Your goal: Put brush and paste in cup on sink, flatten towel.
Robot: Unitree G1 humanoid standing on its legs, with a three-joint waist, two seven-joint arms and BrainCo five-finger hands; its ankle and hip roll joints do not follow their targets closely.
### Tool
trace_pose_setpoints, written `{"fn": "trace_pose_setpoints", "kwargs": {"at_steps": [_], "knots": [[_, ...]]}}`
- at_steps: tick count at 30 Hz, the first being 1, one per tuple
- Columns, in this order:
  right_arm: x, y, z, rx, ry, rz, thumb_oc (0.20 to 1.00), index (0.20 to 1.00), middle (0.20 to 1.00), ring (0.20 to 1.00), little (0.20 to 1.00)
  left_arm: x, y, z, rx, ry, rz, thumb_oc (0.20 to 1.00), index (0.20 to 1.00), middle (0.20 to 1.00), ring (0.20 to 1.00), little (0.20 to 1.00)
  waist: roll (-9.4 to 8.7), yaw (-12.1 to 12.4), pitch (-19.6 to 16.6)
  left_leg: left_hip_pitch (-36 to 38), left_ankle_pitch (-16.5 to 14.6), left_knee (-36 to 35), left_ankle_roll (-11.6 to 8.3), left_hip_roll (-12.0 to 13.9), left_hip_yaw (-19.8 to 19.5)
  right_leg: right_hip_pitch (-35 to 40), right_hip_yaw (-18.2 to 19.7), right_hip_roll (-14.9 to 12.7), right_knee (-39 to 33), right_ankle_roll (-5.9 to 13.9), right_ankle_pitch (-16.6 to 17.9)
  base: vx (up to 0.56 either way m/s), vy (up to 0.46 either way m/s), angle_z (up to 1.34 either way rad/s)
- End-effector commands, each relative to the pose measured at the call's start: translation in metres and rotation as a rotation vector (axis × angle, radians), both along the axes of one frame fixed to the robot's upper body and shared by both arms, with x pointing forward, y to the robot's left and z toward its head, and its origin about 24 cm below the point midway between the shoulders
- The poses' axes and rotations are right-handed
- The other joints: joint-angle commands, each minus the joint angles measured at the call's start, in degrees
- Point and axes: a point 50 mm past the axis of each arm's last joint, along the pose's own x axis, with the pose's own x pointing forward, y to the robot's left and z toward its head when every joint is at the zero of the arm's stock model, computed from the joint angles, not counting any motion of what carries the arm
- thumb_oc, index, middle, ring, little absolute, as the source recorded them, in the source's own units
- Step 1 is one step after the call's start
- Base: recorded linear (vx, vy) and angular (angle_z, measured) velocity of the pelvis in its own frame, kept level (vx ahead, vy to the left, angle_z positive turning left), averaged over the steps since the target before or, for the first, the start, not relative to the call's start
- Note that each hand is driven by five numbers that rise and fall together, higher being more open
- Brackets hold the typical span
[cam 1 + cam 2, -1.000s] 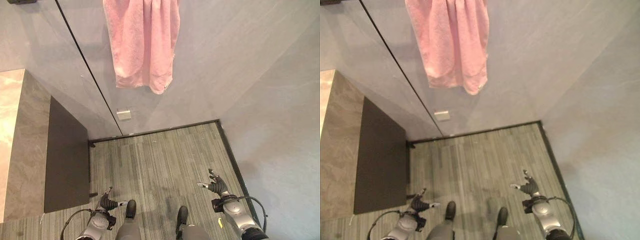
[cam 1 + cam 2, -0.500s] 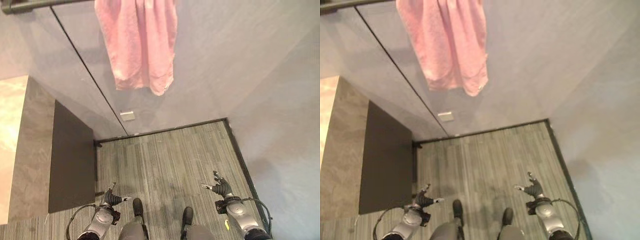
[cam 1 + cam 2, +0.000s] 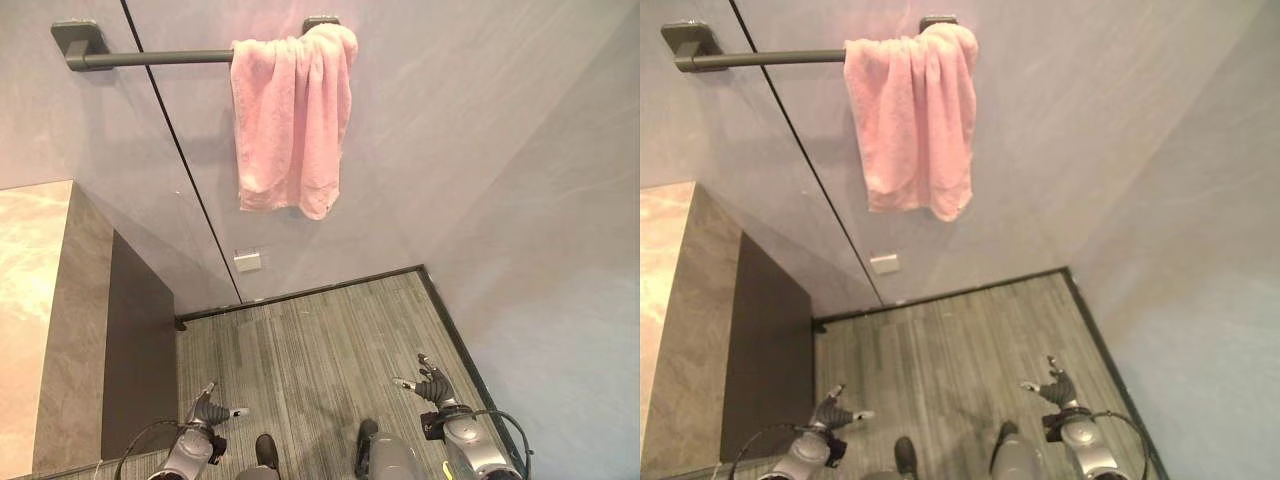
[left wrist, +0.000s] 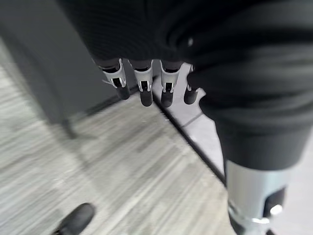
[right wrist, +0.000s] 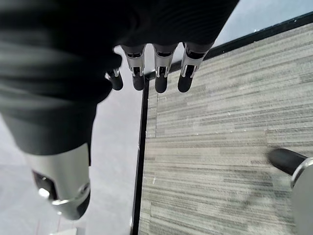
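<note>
Grey walls meet in a corner above a striped grey floor [image 3: 320, 340], and a dark towel rail [image 3: 150, 58] runs across the upper left of the frame. Over its right end hangs the pink towel [image 3: 290, 120], bunched into folds near the bracket, so it takes up only a short stretch of the bar. A stone-topped table [image 3: 40, 300] with a dark front sits at the left edge; a small wall plate [image 3: 247, 261] is below the towel.

Low in the frame, the left robot hand [image 3: 210, 410] and right robot hand [image 3: 430, 385] hang over the floor, fingers straight and apart, holding nothing (each wrist view shows a bare row of fingers).

Brush, paste and cup are not to be seen from here, so the towel looks like the step in hand. It should be light, soft and limp, sliding easily on the bar. Its hanging side edges or lower corners seem the best hold, drawn sideways along the rail to spread it.
</note>
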Motion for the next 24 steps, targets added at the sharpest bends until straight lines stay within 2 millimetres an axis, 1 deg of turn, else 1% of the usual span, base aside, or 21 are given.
{"fn": "trace_pose_setpoints", "kwargs": {"at_steps": [1, 2, 3, 5, 7, 10, 11, 13, 14, 16, 18, 19, 21, 22, 23, 24], "knots": [[0.014, 0.002, 0.011, 0.026, -0.073, -0.017, 1.000, 1.000, 1.000, 1.000, 1.000, 0.013, 0.005, 0.007, -0.010, -0.053, 0.043, 1.000, 1.000, 1.000, 1.000, 1.000, 0.02, -1.5, -0.2, 2.5, -1.5, 0.3, -3.01, -0.2, -2.5, -0.9, 4.5, -0.2, -7.8, 2.26, 11.1, 0.24, -0.124, 0.27], [0.013, 0.003, 0.011, 0.027, -0.073, -0.014, 1.000, 1.000, 1.000, 1.000, 1.000, 0.012, 0.005, 0.006, -0.006, -0.051, 0.044, 1.000, 1.000, 1.000, 1.000, 1.000, -0.37, -1.4, -0.3, 3.1, -1.7, 0.3, -3.26, -0.1, -2.7, -0.7, 3.0, -0.3, -7.5, 2.52, 11.7, 0.22, -0.115, 0.39], [0.010, 0.004, 0.009, 0.032, -0.063, -0.009, 1.000, 1.000, 1.000, 1.000, 1.000, 0.011, 0.006, 0.006, -0.003, -0.042, 0.044, 1.000, 1.000, 1.000, 1.000, 1.000, -0.80, -1.1, -0.6, 3.6, -1.9, 0.4, -3.24, -0.3, -3.2, 0.1, 2.1, -0.2, -7.1, 2.51, 11.1, 0.21, -0.115, 0.42], [0.006, 0.005, 0.005, 0.023, -0.038, 0.009, 1.000, 1.000, 1.000, 1.000, 1.000, 0.009, 0.003, 0.004, -0.018, -0.039, 0.059, 1.000, 1.000, 1.000, 1.000, 1.000, -1.54, -1.2, -1.0, 4.3, -2.3, 0.4, -3.30, -0.4, -3.3, 0.4, 3.2, 1.3, -5.3, 2.06, 10.9, 0.23, -0.108, 0.32], [0.006, 0.003, 0.005, 0.014, -0.035, 0.014, 1.000, 1.000, 1.000, 1.000, 1.000, 0.007, 0.002, 0.003, -0.035, -0.038, 0.083, 1.000, 1.000, 1.000, 1.000, 1.000, -1.38, -0.9, -1.3, 4.7, -2.7, 0.7, -3.63, 0.3, -3.7, 1.0, 1.3, 1.9, -4.8, 1.68, 9.5, 0.25, -0.116, -0.05], [0.005, -0.002, 0.005, -0.001, -0.031, 0.008, 1.000, 1.000, 1.000, 1.000, 1.000, 0.006, -0.003, 0.001, -0.053, -0.031, 0.080, 1.000, 1.000, 1.000, 1.000, 1.000, -0.98, -1.1, -1.9, 4.8, -3.1, 1.7, -4.78, 1.9, -4.6, 1.8, 0.2, 3.8, -4.5, 0.22, 7.0, 0.26, -0.149, 0.00], [0.006, -0.003, 0.006, 0.001, -0.041, -0.001, 1.000, 1.000, 1.000, 1.000, 1.000, 0.006, -0.004, 0.000, -0.055, -0.028, 0.082, 1.000, 1.000, 1.000, 1.000, 1.000, -0.82, -1.2, -2.2, 4.6, -3.2, 3.2, -5.36, 2.7, -5.0, 1.9, -0.2, 4.5, -4.5, -0.47, 6.1, 0.26, -0.176, 0.20], [0.010, -0.006, 0.010, 0.003, -0.064, -0.003, 1.000, 1.000, 1.000, 1.000, 1.000, 0.009, -0.007, 0.001, -0.067, -0.039, 0.081, 1.000, 1.000, 1.000, 1.000, 1.000, -0.69, -1.4, -2.0, 2.4, -3.0, 9.5, -6.47, 4.0, -5.3, 2.5, -0.9, 5.7, -4.7, -2.07, 4.3, 0.22, -0.182, 0.25], [0.011, -0.008, 0.012, -0.003, -0.071, -0.008, 1.000, 1.000, 1.000, 1.000, 1.000, 0.012, -0.009, 0.002, -0.072, -0.052, 0.077, 1.000, 1.000, 1.000, 1.000, 1.000, -0.82, -1.3, -1.5, 0.3, -1.8, 14.1, -7.31, 4.3, -5.3, 3.2, -1.1, 6.0, -4.9, -2.76, 3.5, 0.18, -0.191, 0.28], [0.016, -0.014, 0.018, -0.027, -0.099, -0.008, 1.000, 1.000, 1.000, 1.000, 1.000, 0.022, -0.012, 0.008, -0.078, -0.090, 0.067, 1.000, 1.000, 1.000, 1.000, 1.000, -1.38, -0.5, 0.4, -5.4, 1.9, 25.3, -9.06, 4.9, -5.9, 5.5, -2.5, 6.2, -5.0, -4.49, 2.2, 0.12, -0.170, 0.34], [0.018, -0.018, 0.021, -0.026, -0.113, -0.019, 1.000, 1.000, 1.000, 1.000, 1.000, 0.030, -0.012, 0.012, -0.072, -0.114, 0.058, 1.000, 1.000, 1.000, 1.000, 1.000, -2.13, -0.3, 1.5, -7.8, 3.3, 30.3, -9.49, 5.2, -4.9, 7.3, -3.4, 6.3, -5.4, -5.31, 1.4, 0.12, -0.129, 0.26], [0.018, -0.018, 0.021, -0.026, -0.113, -0.019, 1.000, 1.000, 1.000, 1.000, 1.000, 0.031, -0.012, 0.012, -0.072, -0.115, 0.058, 1.000, 1.000, 1.000, 1.000, 1.000, -2.07, -0.3, 1.5, -7.9, 3.2, 30.5, -9.51, 5.2, -5.0, 7.3, -3.4, 6.3, -5.4, -5.32, 1.4, 0.11, -0.083, 0.13], [0.014, -0.022, 0.019, -0.036, -0.096, -0.027, 1.000, 1.000, 1.000, 1.000, 1.000, 0.036, -0.011, 0.016, -0.064, -0.136, 0.047, 1.000, 1.000, 1.000, 1.000, 1.000, -2.29, -0.2, 2.0, -10.4, 3.7, 30.0, -9.33, 5.9, -2.5, 8.6, -3.7, 6.5, -6.0, -5.48, 0.7, 0.15, -0.038, 0.12], [0.012, -0.025, 0.017, -0.046, -0.086, -0.036, 1.000, 1.000, 1.000, 1.000, 1.000, 0.038, -0.010, 0.018, -0.061, -0.149, 0.048, 1.000, 1.000, 1.000, 1.000, 1.000, -2.18, -0.2, 1.8, -11.6, 3.4, 26.6, -8.80, 6.5, -0.6, 9.4, -4.2, 6.6, -6.6, -5.20, 0.3, 0.20, 0.015, 0.13], [0.010, -0.026, 0.016, -0.048, -0.077, -0.038, 1.000, 1.000, 1.000, 1.000, 1.000, 0.038, -0.009, 0.018, -0.059, -0.147, 0.053, 1.000, 1.000, 1.000, 1.000, 1.000, -2.26, 0.0, 1.7, -12.2, 2.8, 24.9, -8.36, 6.6, -0.2, 10.0, -3.9, 6.6, -6.9, -5.08, 0.0, 0.24, 0.067, 0.09], [0.007, -0.027, 0.013, -0.056, -0.062, -0.041, 1.000, 1.000, 1.000, 1.000, 1.000, 0.037, -0.007, 0.018, -0.053, -0.147, 0.060, 1.000, 1.000, 1.000, 1.000, 1.000, -2.02, 0.1, 1.5, -12.7, 2.2, 20.6, -8.04, 6.9, 0.7, 10.8, -3.8, 6.8, -7.4, -4.75, -0.5, 0.24, 0.104, 0.14]]}}
